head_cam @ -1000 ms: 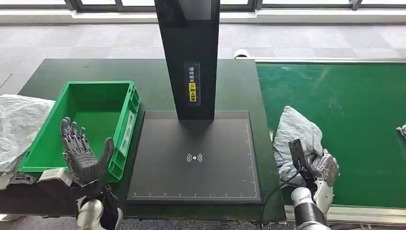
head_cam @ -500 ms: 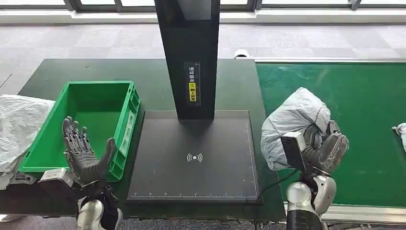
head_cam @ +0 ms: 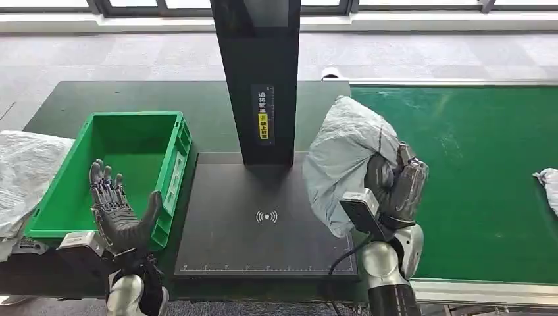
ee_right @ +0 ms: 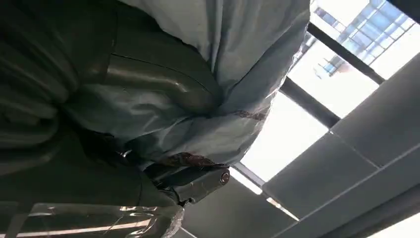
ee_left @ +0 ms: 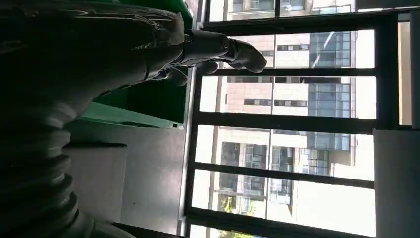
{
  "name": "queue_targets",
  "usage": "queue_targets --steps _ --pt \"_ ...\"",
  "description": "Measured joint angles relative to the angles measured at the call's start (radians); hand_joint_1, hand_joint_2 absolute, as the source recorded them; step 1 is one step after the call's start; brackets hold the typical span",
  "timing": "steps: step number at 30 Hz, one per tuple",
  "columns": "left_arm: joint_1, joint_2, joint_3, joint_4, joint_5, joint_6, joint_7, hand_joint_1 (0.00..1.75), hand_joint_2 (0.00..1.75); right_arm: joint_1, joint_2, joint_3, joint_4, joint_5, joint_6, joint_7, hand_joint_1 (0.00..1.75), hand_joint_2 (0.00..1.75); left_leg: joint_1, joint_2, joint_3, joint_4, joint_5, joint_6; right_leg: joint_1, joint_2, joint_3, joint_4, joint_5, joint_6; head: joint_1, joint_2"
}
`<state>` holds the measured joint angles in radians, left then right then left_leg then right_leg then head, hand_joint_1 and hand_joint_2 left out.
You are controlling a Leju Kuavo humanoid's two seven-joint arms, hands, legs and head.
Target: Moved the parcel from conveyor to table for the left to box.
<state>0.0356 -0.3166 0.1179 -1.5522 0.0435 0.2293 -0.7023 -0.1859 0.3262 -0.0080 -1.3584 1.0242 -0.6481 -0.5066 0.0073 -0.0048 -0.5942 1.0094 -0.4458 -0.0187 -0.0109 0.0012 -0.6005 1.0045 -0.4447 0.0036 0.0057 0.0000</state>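
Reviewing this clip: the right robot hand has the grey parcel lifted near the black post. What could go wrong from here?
1. The parcel hangs close beside the black post; swinging further left could brush it.
2. The right robot hand grips soft, loose bagging, so the parcel might sag or slip before reaching the black pad.
3. The left robot hand waits open beside the green crate, possibly crowding the handover.

Grey floor, perhaps carpet; bright windows.
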Motion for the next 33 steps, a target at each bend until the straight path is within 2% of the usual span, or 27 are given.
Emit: queue_targets --steps 4,14,19,23,24,25,27,31,33 --pt "-0.001 0.0 0.0 0.003 0.0 -0.002 0.0 0.0 1.75 -0.006 0.0 0.069 0.054 -0.022 0.057 -0.012 1.75 1.75 0.0 0.0 0.0 0.0 0.0 0.0 0.0 0.001 0.0 0.0 0.0 0.0 0.0 0.0" --pt "-0.002 0.0 0.0 0.018 -0.001 -0.003 0.0 0.0 1.75 -0.025 0.0 0.188 0.195 -0.05 0.073 0.006 1.75 1.75 0.0 0.0 0.0 0.0 0.0 0.0 0.0 0.0 0.0 0.0 0.0 0.0 0.0 0.0" --pt "-0.004 0.0 0.0 0.027 0.0 -0.003 0.0 0.0 1.75 -0.039 0.002 0.224 0.275 -0.107 0.103 0.018 1.75 1.75 0.0 0.0 0.0 0.0 0.0 0.0 0.0 0.0 0.0 0.0 0.0 0.0 0.0 0.0" --pt "-0.005 0.0 0.0 0.037 0.0 -0.002 0.0 0.0 1.75 -0.056 0.004 0.24 0.387 -0.206 0.183 -0.003 1.75 1.75 0.0 0.0 0.0 0.0 0.0 0.0 0.0 0.001 0.0 0.0 0.0 0.0 0.0 0.0" --pt "-0.005 0.0 0.0 0.039 0.0 0.0 0.0 0.0 1.75 -0.061 0.005 0.24 0.414 -0.227 0.192 -0.018 0.66 1.75 0.0 0.0 0.0 0.0 0.0 0.0 0.0 0.0 0.0 0.0 0.0 0.0 0.0 0.0" --pt "-0.006 0.0 0.0 0.041 0.0 0.001 0.0 0.0 1.75 -0.067 0.006 0.24 0.45 -0.246 0.197 -0.032 0.0 1.75 0.0 0.0 0.0 0.0 0.0 0.0 0.0 0.0 0.0 0.0 0.0 0.0 0.0 0.0" --pt "-0.006 0.0 0.0 0.042 0.0 0.003 0.0 0.0 1.75 -0.086 0.01 0.24 0.517 -0.261 0.194 -0.034 0.0 1.75 0.0 0.0 0.0 0.0 0.0 0.0 0.0 0.001 0.0 0.0 0.0 0.0 0.0 0.0" --pt "-0.006 0.0 0.0 0.042 0.0 0.015 0.0 0.0 1.75 -0.13 0.019 0.24 0.651 -0.249 0.178 0.048 0.0 1.75 0.0 0.0 0.0 0.0 0.0 0.0 0.0 0.001 0.0 0.0 0.0 0.0 0.0 0.0" --pt "-0.006 0.0 0.0 0.042 0.0 0.021 0.0 0.0 1.75 -0.15 0.024 0.24 0.702 -0.25 0.165 0.047 0.0 1.75 0.0 0.0 0.001 0.0 0.0 0.0 0.0 0.001 0.0 0.0 0.001 -0.001 0.0 0.0"
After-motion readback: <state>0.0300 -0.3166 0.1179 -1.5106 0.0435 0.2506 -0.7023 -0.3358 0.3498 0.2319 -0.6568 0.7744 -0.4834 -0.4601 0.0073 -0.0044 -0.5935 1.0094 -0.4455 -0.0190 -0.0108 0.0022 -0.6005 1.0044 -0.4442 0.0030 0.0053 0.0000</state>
